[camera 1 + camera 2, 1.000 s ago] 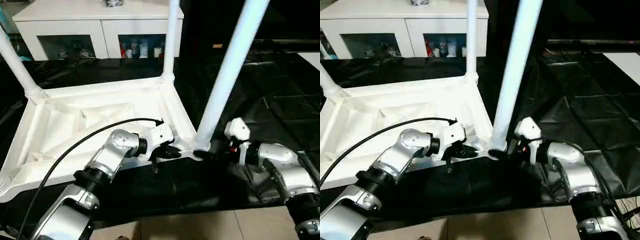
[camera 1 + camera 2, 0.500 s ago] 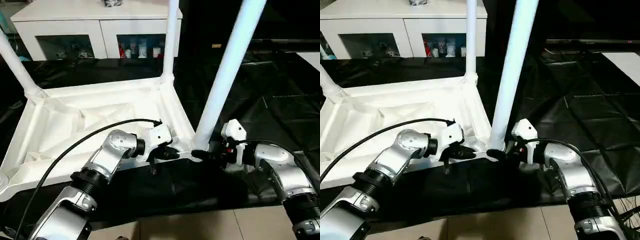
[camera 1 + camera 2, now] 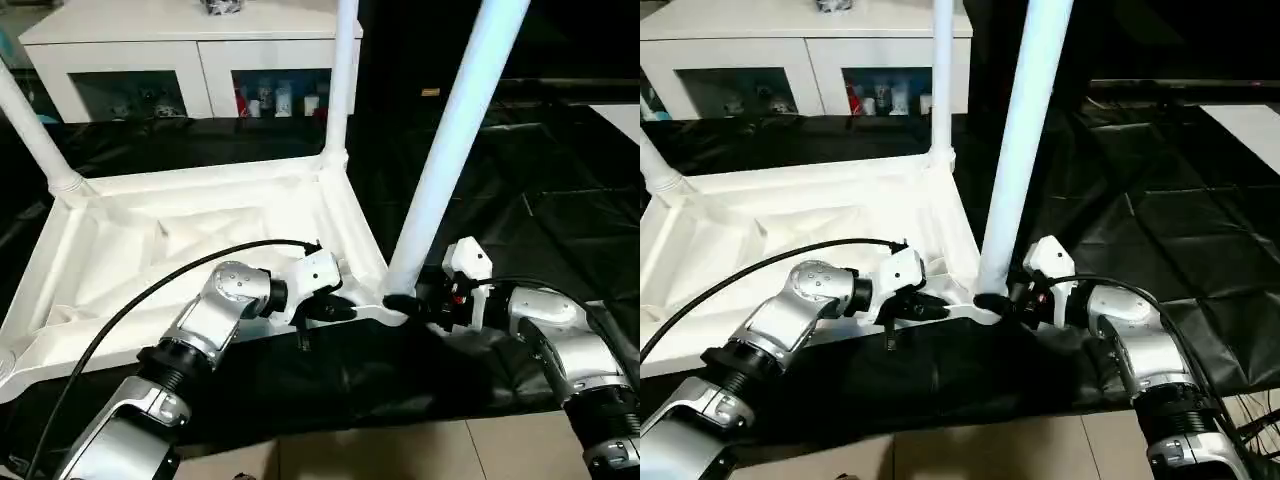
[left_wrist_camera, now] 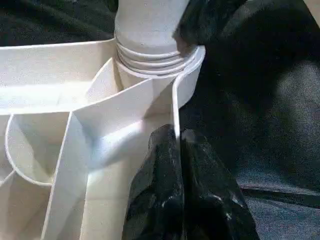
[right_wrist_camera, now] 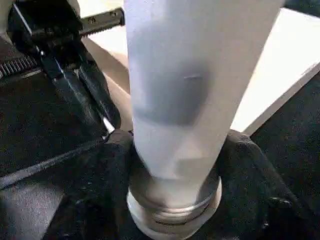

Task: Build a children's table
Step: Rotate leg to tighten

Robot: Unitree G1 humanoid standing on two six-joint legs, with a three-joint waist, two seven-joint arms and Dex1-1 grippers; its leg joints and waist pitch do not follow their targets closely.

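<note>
1. On a black sheet (image 3: 560,220) spread over a work table, the children's table (image 3: 190,240) lies upside down, its ribbed underside facing up.
2. Three legs rise from corner sockets: a far left leg (image 3: 30,125), a far right leg (image 3: 342,70), and a near right leg (image 3: 455,140) that leans slightly and stands closest to the robot.
3. At the near right corner, the right gripper (image 3: 992,303) reaches in level from the right; its fingers (image 5: 117,150) sit one on each side of the near right leg just above the socket collar, closed against the tube.
4. The left gripper (image 3: 345,312) reaches in from the left along the table's near edge. Its fingers (image 4: 160,165) are pressed together, pinching the thin upright rim of the table frame a little short of that same corner socket.
5. The two grippers are close together, with the corner socket (image 4: 155,60) between them.
6. Behind the table stands a white cabinet (image 3: 190,50) with glass doors and small items inside.
</note>
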